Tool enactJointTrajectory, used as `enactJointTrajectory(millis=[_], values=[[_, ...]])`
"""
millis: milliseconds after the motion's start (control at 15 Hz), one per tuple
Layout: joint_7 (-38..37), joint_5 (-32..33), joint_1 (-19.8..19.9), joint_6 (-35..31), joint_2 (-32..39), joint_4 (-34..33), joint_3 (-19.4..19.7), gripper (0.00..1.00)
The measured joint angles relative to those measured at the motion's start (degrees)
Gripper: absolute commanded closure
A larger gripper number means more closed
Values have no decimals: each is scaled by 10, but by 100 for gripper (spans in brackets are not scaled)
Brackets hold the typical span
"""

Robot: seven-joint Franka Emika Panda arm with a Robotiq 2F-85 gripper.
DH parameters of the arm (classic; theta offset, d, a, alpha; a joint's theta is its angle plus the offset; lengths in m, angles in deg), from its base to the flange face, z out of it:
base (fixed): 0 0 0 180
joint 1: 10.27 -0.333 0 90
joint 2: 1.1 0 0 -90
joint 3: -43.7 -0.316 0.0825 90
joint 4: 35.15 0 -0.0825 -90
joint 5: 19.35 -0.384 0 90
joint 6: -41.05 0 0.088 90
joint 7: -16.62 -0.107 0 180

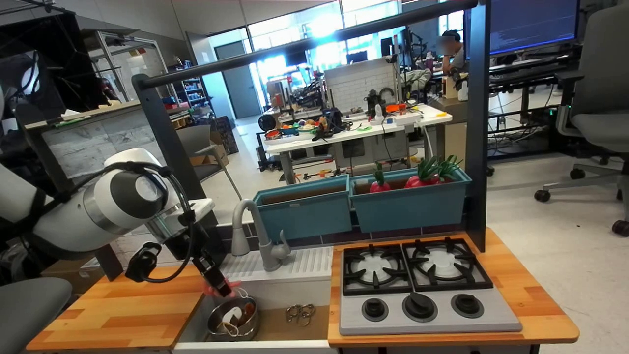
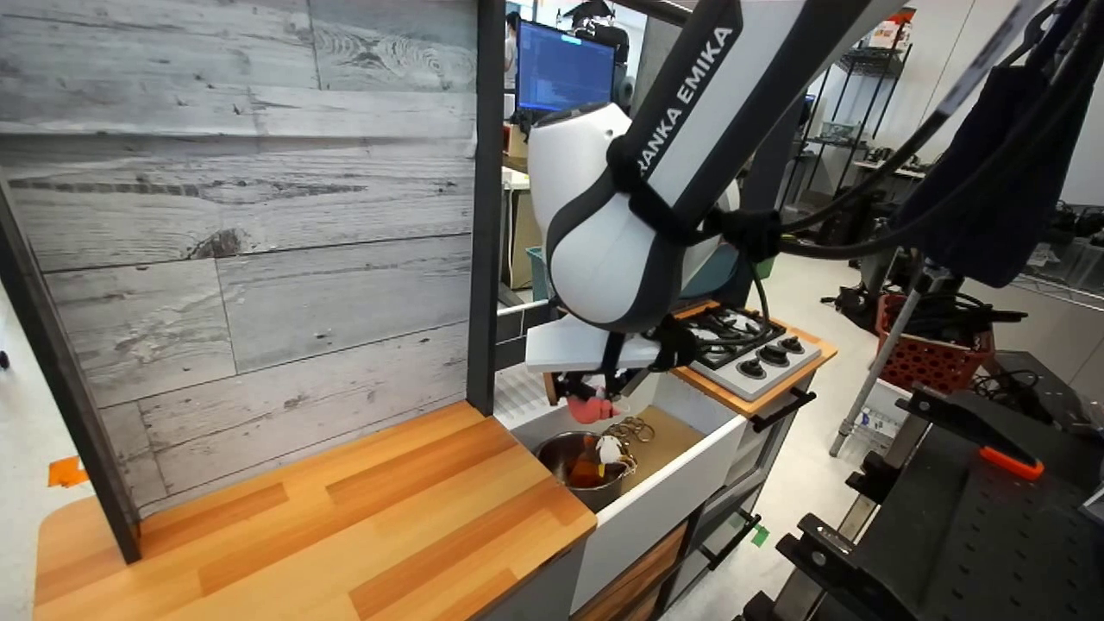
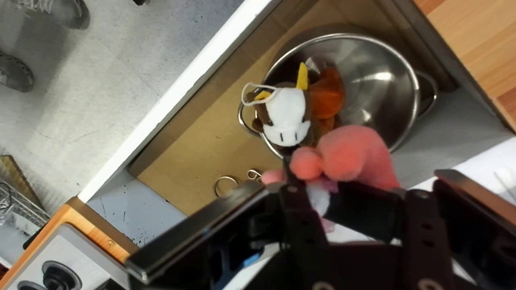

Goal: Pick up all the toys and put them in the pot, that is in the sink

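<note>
My gripper [image 3: 312, 193] is shut on a pink plush toy [image 3: 356, 157] with a whitish part between the fingers. In both exterior views the gripper [image 1: 222, 286] holds the pink toy [image 2: 590, 409] above the sink [image 1: 295, 287], over or just behind the steel pot [image 2: 604, 495]. The pot [image 3: 387, 100] stands in the sink at its end by the wooden counter. A brown cow toy with a white face [image 3: 287, 114] and yellow horns lies in the pot and leans over its rim. An orange-brown toy [image 3: 328, 94] lies beside it inside. The toys' lower parts are hidden.
Several metal rings [image 1: 300, 313] lie on the sink's brown bottom, beside the pot. A grey faucet [image 1: 268, 246] rises behind the sink. A stove [image 1: 422, 309] stands on one side and a wooden counter [image 2: 345, 517] on the other. Teal planters [image 1: 304, 211] hang behind.
</note>
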Motion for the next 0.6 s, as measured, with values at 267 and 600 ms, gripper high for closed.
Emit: enactJointTrajectory(millis=[267,600], values=[[0,0,-1,-2,1,0,-5,30],[0,1,-4,-32,-5,9,-6,0]])
